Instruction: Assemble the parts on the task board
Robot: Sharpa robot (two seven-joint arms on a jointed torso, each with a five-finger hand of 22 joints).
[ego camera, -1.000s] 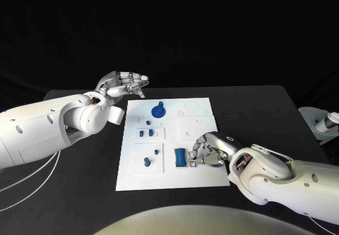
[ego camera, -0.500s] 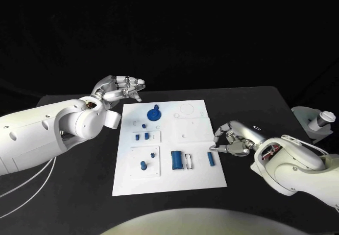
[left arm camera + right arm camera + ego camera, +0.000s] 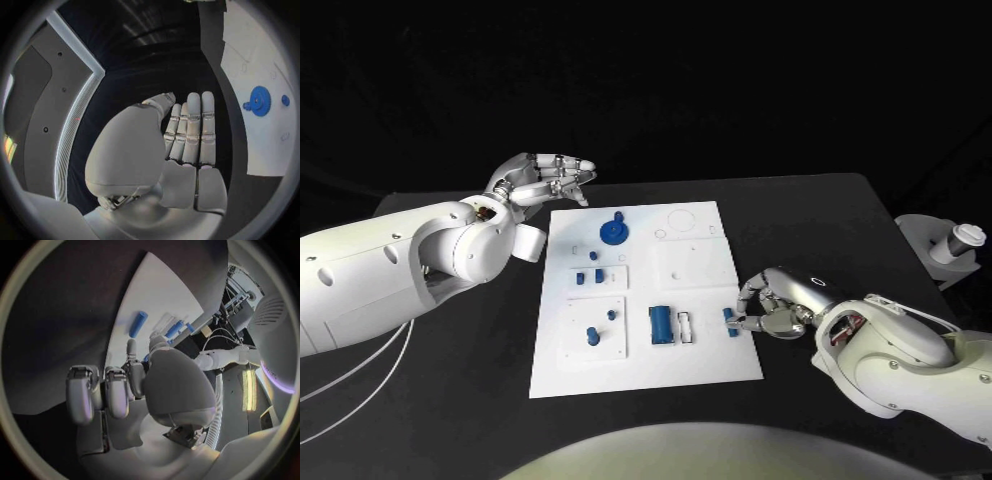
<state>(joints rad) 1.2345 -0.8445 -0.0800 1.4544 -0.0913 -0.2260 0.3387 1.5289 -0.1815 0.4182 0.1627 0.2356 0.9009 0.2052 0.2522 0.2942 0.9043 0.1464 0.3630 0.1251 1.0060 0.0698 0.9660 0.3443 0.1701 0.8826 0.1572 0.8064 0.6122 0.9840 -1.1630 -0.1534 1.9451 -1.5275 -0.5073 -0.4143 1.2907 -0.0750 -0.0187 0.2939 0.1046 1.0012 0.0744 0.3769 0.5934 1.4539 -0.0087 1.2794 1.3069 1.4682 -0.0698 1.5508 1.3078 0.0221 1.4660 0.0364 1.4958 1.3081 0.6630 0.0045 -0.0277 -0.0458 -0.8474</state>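
Our right hand (image 3: 769,312) reaches for a small blue peg (image 3: 731,322) at the task board (image 3: 689,370) edge. It looks light, hard, slippery; we do not hold it yet. Our left hand (image 3: 545,178) is empty, fingers apart.

Black table (image 3: 834,230): dark matte top, rear edge visible against black backdrop. Cylindrical cup with white cap (image 3: 962,243): upright on pale stand (image 3: 923,243) off table's right edge, well apart from table centre. White cables (image 3: 355,375): two, running in curves across table's near-left area to picture's left edge.
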